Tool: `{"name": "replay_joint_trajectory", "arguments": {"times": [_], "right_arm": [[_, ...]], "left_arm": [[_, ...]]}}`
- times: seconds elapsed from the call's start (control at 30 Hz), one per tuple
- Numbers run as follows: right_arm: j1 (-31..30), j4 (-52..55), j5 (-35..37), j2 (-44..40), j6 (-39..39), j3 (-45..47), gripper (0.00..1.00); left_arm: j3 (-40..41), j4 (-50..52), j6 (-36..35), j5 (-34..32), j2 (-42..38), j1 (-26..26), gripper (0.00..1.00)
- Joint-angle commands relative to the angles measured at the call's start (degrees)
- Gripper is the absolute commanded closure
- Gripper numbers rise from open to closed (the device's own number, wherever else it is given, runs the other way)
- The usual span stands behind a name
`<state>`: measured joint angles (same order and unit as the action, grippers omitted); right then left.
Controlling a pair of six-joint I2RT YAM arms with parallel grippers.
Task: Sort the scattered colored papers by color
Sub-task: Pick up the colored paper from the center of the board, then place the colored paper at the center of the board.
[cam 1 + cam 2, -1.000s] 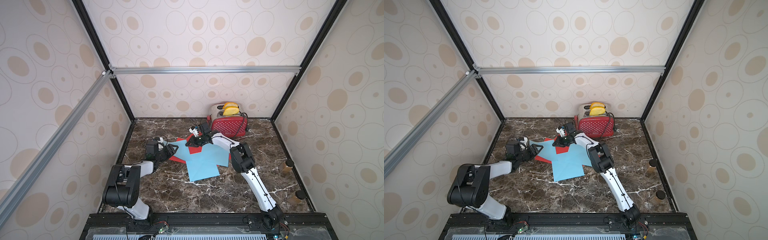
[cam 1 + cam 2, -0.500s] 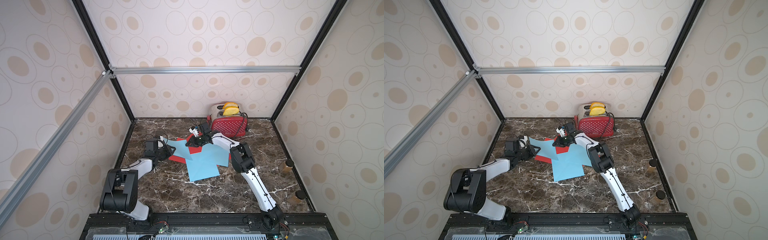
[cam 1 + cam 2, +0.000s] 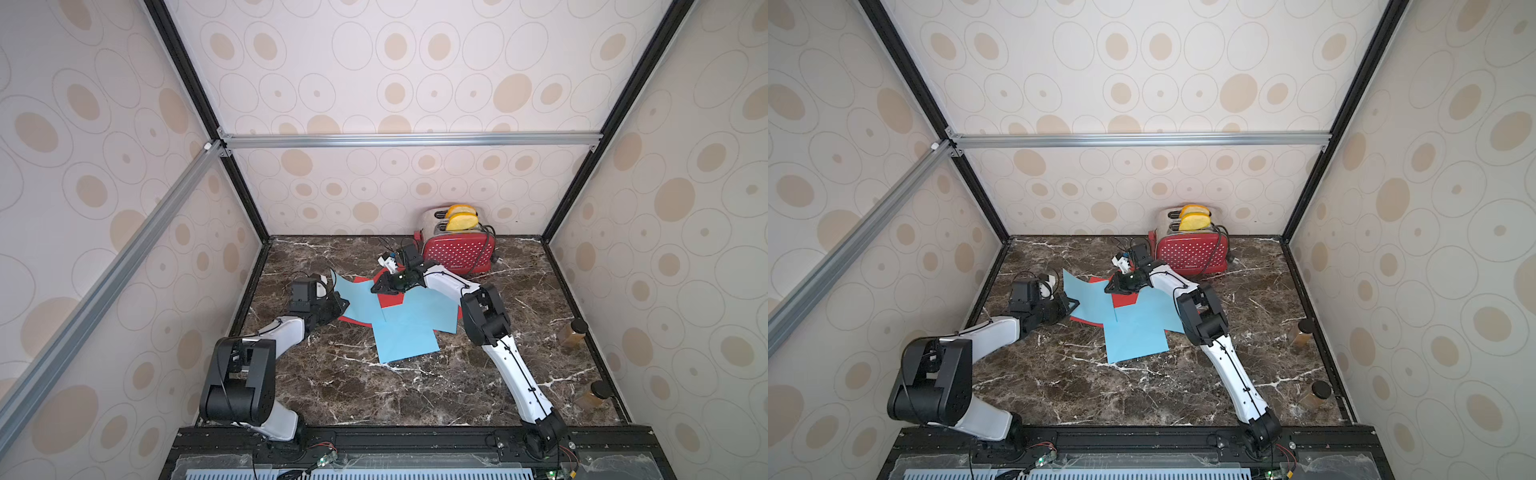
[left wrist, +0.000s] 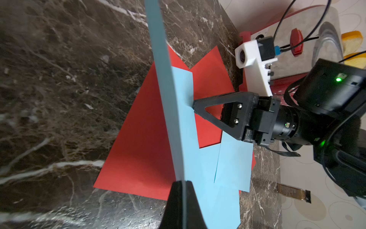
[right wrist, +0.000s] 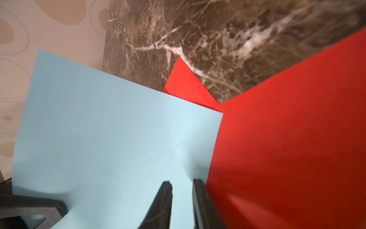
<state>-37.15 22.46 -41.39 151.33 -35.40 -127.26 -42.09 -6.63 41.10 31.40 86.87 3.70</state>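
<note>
Paper stock: the colored papers [image 3: 409, 320] lie in 1 overlapping heap on the marble table [image 3: 374, 395], near the toaster [image 3: 459, 253]. Red and blue are interleaved, so sorting is judged far from complete.

Left gripper [image 4: 182, 183]: jaws fully closed on 1 edge of a blue sheet [image 4: 164, 95]. That edge is raised off the heap and the sheet curves upward. Its far part lies on the red sheets [image 4: 138, 148] and the other blue sheets [image 3: 405, 345].

Right gripper [image 5: 182, 184]: jaws stand a narrow gap apart, tips down at the opposite margin of the same blue sheet, just beside exposed red. Nothing appears clamped; contact with the paper cannot be confirmed.

Handling, as judged:
- Sheets are very light, thin and limp. They bow under their own weight and crease if pinched hard.
- Flat sheets offer no purchase from above. Take hold at a free edge or corner, preferably 1 that overhangs a lower sheet.
- Sheet-on-sheet friction is low, so a dragged sheet may carry neighbours with it. Lift clear before moving sideways.
- A 1-edge grip lets the sheet swing and fold. Move slowly.
</note>
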Motion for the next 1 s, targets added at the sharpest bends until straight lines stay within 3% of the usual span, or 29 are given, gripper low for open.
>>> {"name": "replay_joint_trajectory", "arguments": {"times": [0.0, 0.07, 0.23, 0.43, 0.7, 0.83, 0.97], "right_arm": [[1.7, 9.3, 4.5, -2.6, 3.5, -1.1, 0.66], [2.8, 10.3, 5.1, -4.6, 4.0, -2.4, 0.51], [5.2, 13.7, 6.2, -11.8, 5.1, -1.7, 0.35], [5.7, 16.7, 8.8, -24.4, 6.5, 9.2, 0.37], [5.5, 5.1, 6.2, -38.3, 0.8, 33.8, 0.40], [5.3, 1.0, 1.4, -40.1, -1.2, 39.3, 0.40], [3.4, -2.3, 0.1, -42.1, -2.1, 44.3, 0.41]], "left_arm": [[-5.3, 6.8, -2.3, -1.4, -3.1, 0.3, 1.00], [-5.8, 9.4, -2.8, -1.8, -4.1, 0.2, 1.00], [-3.6, 14.5, -1.7, -1.1, -8.6, 0.3, 1.00], [1.2, 27.3, -3.1, -2.3, -20.2, 0.3, 1.00], [9.7, 39.7, -1.0, -6.8, -35.0, 3.8, 1.00], [7.5, 47.1, 0.4, -8.3, -34.4, 4.8, 1.00], [4.9, 52.9, 2.4, -13.8, -32.9, 5.2, 1.00]]}}
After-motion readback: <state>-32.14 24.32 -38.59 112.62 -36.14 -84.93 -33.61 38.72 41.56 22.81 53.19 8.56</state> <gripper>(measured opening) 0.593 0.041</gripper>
